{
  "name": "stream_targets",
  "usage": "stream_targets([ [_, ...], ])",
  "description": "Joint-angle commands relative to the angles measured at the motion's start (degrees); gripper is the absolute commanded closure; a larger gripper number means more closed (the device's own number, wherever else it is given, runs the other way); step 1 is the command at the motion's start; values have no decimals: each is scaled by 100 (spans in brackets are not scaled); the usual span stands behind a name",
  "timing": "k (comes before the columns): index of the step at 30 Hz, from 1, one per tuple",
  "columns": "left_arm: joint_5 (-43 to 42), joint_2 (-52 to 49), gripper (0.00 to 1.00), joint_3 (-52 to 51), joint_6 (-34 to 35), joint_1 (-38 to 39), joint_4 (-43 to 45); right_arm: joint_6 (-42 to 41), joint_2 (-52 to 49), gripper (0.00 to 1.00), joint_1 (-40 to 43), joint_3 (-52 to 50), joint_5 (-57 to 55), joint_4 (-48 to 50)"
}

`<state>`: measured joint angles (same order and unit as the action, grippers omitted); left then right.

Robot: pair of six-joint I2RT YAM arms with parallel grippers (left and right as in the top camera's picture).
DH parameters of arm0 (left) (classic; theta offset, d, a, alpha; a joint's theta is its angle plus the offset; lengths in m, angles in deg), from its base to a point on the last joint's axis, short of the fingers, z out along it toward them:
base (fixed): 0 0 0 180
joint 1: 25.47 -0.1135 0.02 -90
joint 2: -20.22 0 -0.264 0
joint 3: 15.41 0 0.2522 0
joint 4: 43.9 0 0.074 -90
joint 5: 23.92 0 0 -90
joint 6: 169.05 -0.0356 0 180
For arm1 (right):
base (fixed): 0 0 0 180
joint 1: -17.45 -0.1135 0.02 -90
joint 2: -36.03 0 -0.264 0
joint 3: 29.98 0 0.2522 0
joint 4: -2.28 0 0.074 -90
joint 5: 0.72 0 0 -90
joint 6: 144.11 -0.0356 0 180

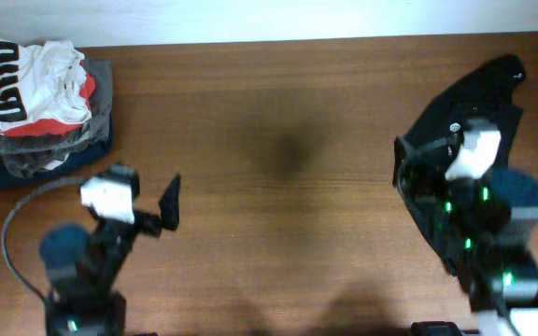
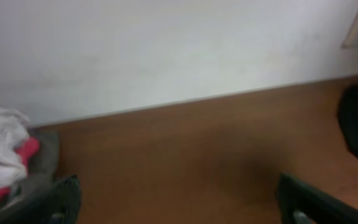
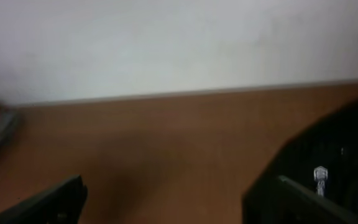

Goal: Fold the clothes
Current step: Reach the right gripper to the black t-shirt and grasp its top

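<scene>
While the black T-shirt (image 1: 489, 90) lies bunched, the left end effector (image 2: 176, 194) gapes wide; the right end effector (image 3: 176, 190) likewise.

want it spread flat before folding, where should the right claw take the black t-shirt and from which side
Likely the black T-shirt's edge facing the table's middle, from above with the open right claw: that edge lies bare on the wood, while the arm hides much of the crumpled heap.
</scene>
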<state>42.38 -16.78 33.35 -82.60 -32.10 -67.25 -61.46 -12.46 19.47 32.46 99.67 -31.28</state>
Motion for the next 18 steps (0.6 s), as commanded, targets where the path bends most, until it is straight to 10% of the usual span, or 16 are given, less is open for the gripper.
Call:
stream_targets([
  [1,-647,-1207,1,848,26,-28,-339,-4,-782,1,275,811,-46,-560],
  [18,-920,-4881,1,3080,-358,894,-1742,-422,-4369,1,2601,1947,890,-1939],
])
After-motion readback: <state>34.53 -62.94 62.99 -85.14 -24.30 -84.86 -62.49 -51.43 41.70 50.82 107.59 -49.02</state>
